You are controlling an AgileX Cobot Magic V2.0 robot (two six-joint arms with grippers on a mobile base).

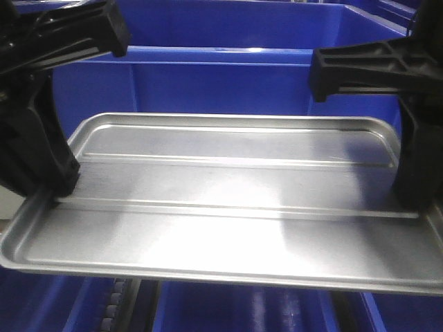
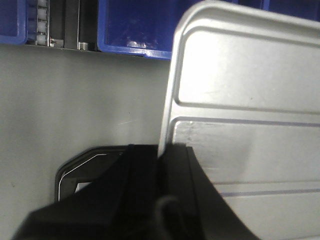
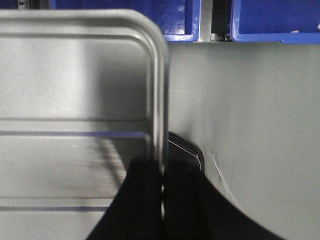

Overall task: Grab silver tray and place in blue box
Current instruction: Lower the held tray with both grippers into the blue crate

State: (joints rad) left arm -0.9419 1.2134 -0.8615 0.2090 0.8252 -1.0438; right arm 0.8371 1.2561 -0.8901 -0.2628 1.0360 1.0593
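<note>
The silver tray [image 1: 221, 214] is held level in the air, filling the front view, its two long ribs running left to right. My left gripper [image 1: 59, 190] is shut on the tray's left rim; in the left wrist view [image 2: 162, 155] its black fingers pinch the rim of the tray [image 2: 240, 115]. My right gripper [image 1: 408, 204] is shut on the right rim; in the right wrist view [image 3: 162, 172] the fingers clamp the edge of the tray [image 3: 75, 100]. The blue box [image 1: 228, 76] stands just behind the tray, its near wall and rim showing above the tray's far edge.
More blue crates [image 1: 228, 308] lie below the tray's front edge, with a dark gap between them. Both wrist views show a grey surface [image 2: 75, 100] under the tray and blue crate rims [image 3: 270, 25] along its far side.
</note>
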